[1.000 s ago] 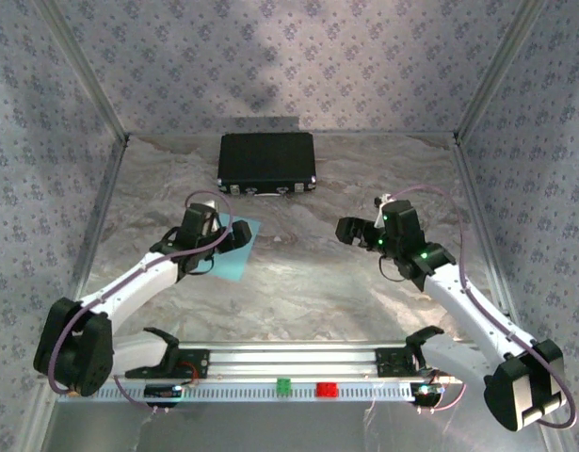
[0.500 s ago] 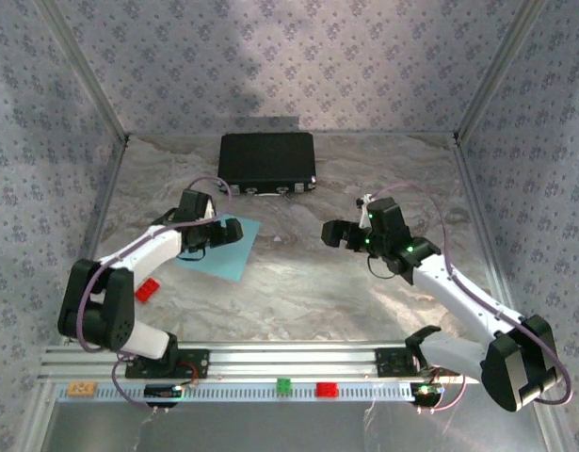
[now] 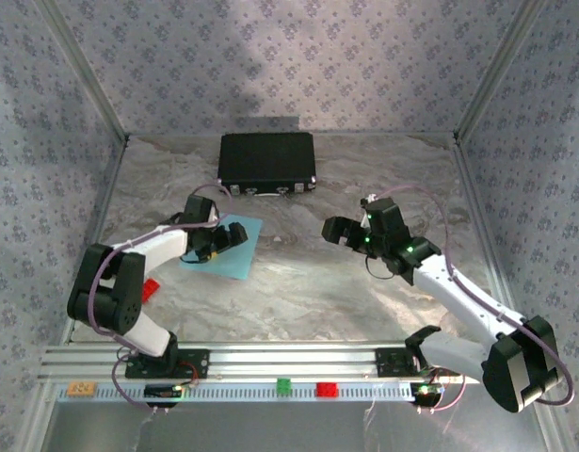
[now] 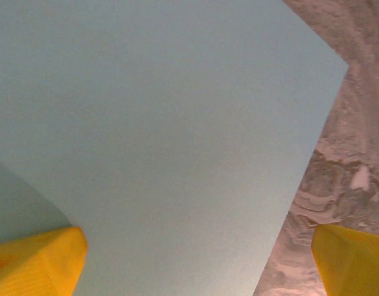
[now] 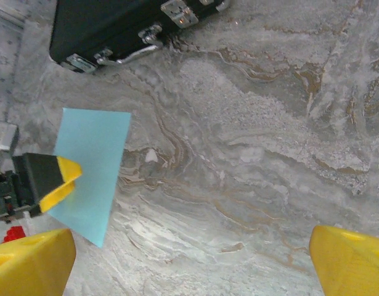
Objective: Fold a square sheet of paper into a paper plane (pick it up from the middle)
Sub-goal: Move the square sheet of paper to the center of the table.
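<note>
The square sheet of paper [image 3: 234, 254] is light blue and lies flat on the marbled table, left of centre, with no crease showing. My left gripper [image 3: 225, 237] hovers low over it, open. In the left wrist view the sheet [image 4: 164, 135] spreads across most of the picture. One yellow fingertip [image 4: 35, 262] is over the paper and the other stands past its right edge over the table. My right gripper [image 3: 338, 231] is open above bare table, right of the sheet. Its wrist view has the sheet [image 5: 90, 166] at the left, with nothing between the right gripper's [image 5: 189, 265] fingers.
A black case [image 3: 267, 160] lies at the back, its latches facing the arms. A small red block [image 3: 150, 289] sits beside the left arm's elbow. Green [image 3: 283, 384], red [image 3: 325, 388] and orange [image 3: 80, 387] blocks lie on the front rail. Patterned walls close in three sides.
The left arm has folded its elbow back, uncovering the red block, while its gripper came down low over the sheet. The right gripper has shifted a little left.
</note>
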`<action>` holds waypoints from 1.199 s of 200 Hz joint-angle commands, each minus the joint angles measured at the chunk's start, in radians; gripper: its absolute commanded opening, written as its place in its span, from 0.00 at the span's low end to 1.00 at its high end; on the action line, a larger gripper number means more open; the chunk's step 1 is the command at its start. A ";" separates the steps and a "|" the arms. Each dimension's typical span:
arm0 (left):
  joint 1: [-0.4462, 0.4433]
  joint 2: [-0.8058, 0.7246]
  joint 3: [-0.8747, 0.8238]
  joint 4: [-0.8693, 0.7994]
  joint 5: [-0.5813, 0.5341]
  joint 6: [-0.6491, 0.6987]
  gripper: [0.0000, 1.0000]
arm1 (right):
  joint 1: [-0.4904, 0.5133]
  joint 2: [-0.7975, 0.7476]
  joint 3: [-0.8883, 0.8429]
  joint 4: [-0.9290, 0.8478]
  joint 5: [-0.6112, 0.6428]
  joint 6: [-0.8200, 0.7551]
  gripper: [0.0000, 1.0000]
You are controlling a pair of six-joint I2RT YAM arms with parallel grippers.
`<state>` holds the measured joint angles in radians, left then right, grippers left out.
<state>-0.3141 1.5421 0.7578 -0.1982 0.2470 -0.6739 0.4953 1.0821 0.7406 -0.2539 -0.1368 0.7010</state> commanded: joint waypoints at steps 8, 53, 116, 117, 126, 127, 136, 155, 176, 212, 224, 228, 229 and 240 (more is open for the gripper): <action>-0.113 0.001 -0.096 0.030 -0.004 -0.233 0.94 | -0.011 -0.063 -0.055 0.015 0.001 0.036 0.99; -0.288 -0.039 -0.105 0.130 -0.076 -0.474 0.93 | -0.043 -0.106 -0.140 0.082 -0.024 0.055 0.99; -0.345 -0.034 0.144 -0.200 -0.255 -0.107 0.95 | -0.047 -0.108 -0.165 0.114 -0.021 0.091 0.99; -0.343 -0.034 0.146 -0.204 -0.253 -0.100 0.95 | -0.047 -0.108 -0.165 0.114 -0.021 0.091 0.99; -0.328 -0.025 0.161 -0.219 -0.222 -0.034 0.96 | -0.047 -0.113 -0.170 0.120 -0.019 0.082 0.99; -0.327 -0.024 0.162 -0.221 -0.217 -0.026 0.96 | -0.047 -0.113 -0.171 0.120 -0.019 0.082 0.99; -0.311 -0.013 0.178 -0.245 -0.186 0.030 0.96 | -0.045 -0.121 -0.175 0.125 -0.015 0.075 0.99; -0.286 0.023 0.210 -0.285 -0.104 0.138 0.96 | -0.045 -0.136 -0.184 0.136 -0.015 0.063 0.99; -0.268 0.057 0.233 -0.315 -0.049 0.198 0.96 | -0.045 -0.146 -0.191 0.149 -0.021 0.060 0.99; -0.263 0.091 0.224 -0.293 0.009 0.192 0.96 | -0.046 -0.146 -0.195 0.144 -0.017 0.064 0.99; -0.262 0.101 0.215 -0.285 0.019 0.172 0.96 | -0.044 -0.146 -0.195 0.143 -0.018 0.064 0.99; -0.262 0.104 0.211 -0.281 0.020 0.166 0.95 | -0.044 -0.147 -0.193 0.142 -0.018 0.064 0.99; -0.262 0.105 0.211 -0.281 0.022 0.163 0.95 | -0.043 -0.147 -0.193 0.142 -0.018 0.063 0.99; -0.263 0.112 0.199 -0.270 0.022 0.134 0.94 | -0.043 -0.149 -0.193 0.135 -0.015 0.064 0.99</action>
<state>-0.5797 1.6363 0.9653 -0.4652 0.2230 -0.5205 0.4530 0.9489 0.5541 -0.1223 -0.1509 0.7708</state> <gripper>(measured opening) 0.951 0.991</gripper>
